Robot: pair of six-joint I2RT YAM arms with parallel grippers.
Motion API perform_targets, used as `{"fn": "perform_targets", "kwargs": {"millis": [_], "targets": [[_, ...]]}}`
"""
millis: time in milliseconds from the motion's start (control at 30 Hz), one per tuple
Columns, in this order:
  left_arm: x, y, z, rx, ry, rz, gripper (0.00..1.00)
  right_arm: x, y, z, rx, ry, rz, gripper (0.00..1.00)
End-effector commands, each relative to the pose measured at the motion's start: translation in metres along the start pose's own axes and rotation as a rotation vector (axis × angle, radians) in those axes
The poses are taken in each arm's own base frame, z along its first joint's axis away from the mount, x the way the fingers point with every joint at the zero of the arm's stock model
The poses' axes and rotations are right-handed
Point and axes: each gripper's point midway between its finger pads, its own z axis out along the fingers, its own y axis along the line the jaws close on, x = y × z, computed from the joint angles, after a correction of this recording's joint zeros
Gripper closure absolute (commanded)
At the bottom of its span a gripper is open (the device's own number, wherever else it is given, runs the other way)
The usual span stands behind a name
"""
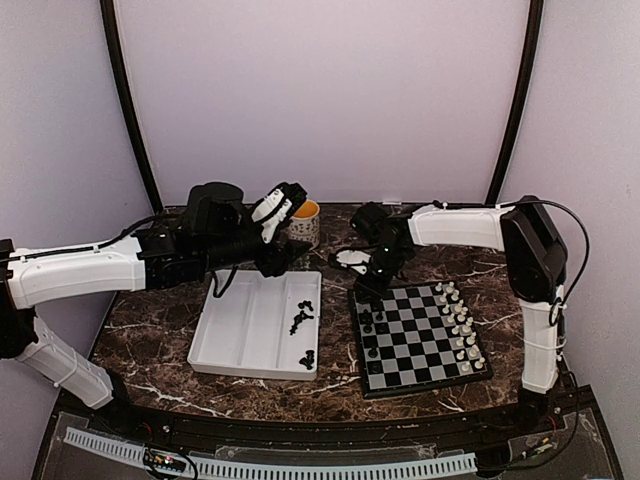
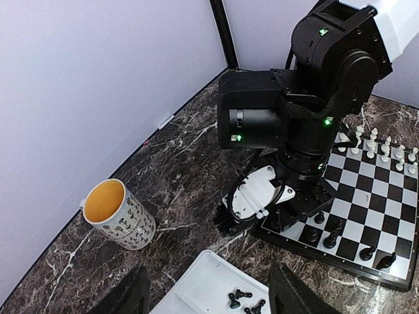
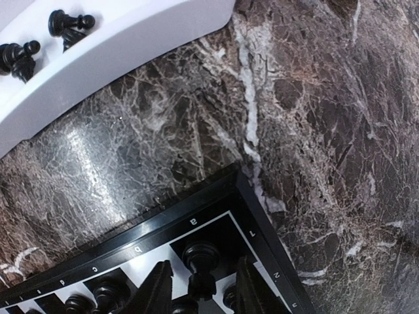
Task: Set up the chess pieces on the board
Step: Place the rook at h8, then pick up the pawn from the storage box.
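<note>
Right end effector [image 3: 203, 278] parted astride black piece [image 3: 200, 252], board [image 3: 131, 239] lettered a–d; left [image 2: 209, 291] gapes empty.

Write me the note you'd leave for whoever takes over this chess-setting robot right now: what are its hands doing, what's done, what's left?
Left gripper: open, empty, hovering over the white compartmented plastic tray.
Right gripper: open, fingers either side of a glossy black chess piece standing near a corner of the black-and-silver checked chessboard.
Done: white plastic pieces stand in two rows along the board's right side; a few black pieces stand on its left side.
Left: loose black pieces lie in the tray, not yet on the board.
</note>
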Motion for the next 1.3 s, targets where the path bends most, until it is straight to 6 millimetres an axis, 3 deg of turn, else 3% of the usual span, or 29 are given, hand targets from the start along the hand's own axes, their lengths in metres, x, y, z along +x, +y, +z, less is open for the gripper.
{"fn": "perform_targets", "kwargs": {"millis": [0, 200, 333, 467, 500, 533, 567, 600, 633, 667, 700, 833, 967, 1100, 1133, 1167, 1267], "targets": [[-0.001, 0.000, 0.000, -0.006, -0.004, 0.000, 0.36, -0.025, 0.003, -0.027, 0.009, -0.074, -0.004, 0.62], [0.000, 0.003, 0.000, -0.024, 0.000, 0.009, 0.36, -0.053, 0.003, -0.076, 0.014, -0.182, -0.006, 0.61], [0.004, 0.007, 0.001, -0.049, 0.007, 0.016, 0.36, -0.057, -0.001, -0.100, 0.052, -0.221, -0.019, 0.61], [0.014, 0.009, 0.007, -0.075, 0.037, -0.016, 0.36, -0.047, -0.009, -0.123, 0.094, -0.264, -0.021, 0.61], [0.012, 0.011, 0.008, -0.083, 0.041, -0.027, 0.38, -0.043, -0.010, -0.128, 0.100, -0.275, -0.018, 0.61], [0.023, 0.010, 0.013, -0.087, 0.086, -0.048, 0.40, -0.039, -0.012, -0.136, 0.107, -0.297, -0.015, 0.61], [0.017, 0.014, 0.015, -0.090, 0.093, -0.080, 0.44, -0.031, -0.014, -0.137, 0.105, -0.303, -0.006, 0.61], [0.033, 0.006, 0.021, -0.047, 0.165, -0.090, 0.46, -0.024, -0.016, -0.141, 0.103, -0.318, 0.003, 0.61], [0.028, 0.014, 0.024, -0.041, 0.172, -0.153, 0.50, -0.017, -0.019, -0.145, 0.104, -0.341, 0.020, 0.61], [0.047, 0.003, 0.030, 0.034, 0.252, -0.186, 0.53, -0.010, -0.022, -0.152, 0.103, -0.368, 0.036, 0.61], [0.047, 0.013, 0.033, 0.033, 0.268, -0.265, 0.58, -0.002, -0.024, -0.153, 0.089, -0.389, 0.056, 0.61], [0.102, -0.001, 0.040, 0.147, 0.466, -0.391, 0.63, 0.027, -0.029, -0.155, 0.049, -0.467, 0.126, 0.60], [0.133, -0.020, 0.047, 0.225, 0.582, -0.434, 0.64, 0.043, -0.031, -0.154, 0.068, -0.486, 0.139, 0.57], [0.150, -0.027, 0.059, 0.239, 0.644, -0.452, 0.66, 0.045, -0.029, -0.153, 0.056, -0.496, 0.136, 0.57], [0.147, -0.025, 0.063, 0.232, 0.642, -0.454, 0.67, 0.045, -0.028, -0.152, 0.049, -0.497, 0.136, 0.56], [0.157, -0.025, 0.065, 0.214, 0.681, -0.460, 0.67, 0.044, -0.027, -0.153, 0.044, -0.499, 0.135, 0.56], [0.157, -0.022, 0.076, 0.196, 0.699, -0.477, 0.67, 0.043, -0.026, -0.152, 0.033, -0.503, 0.131, 0.56]]}}
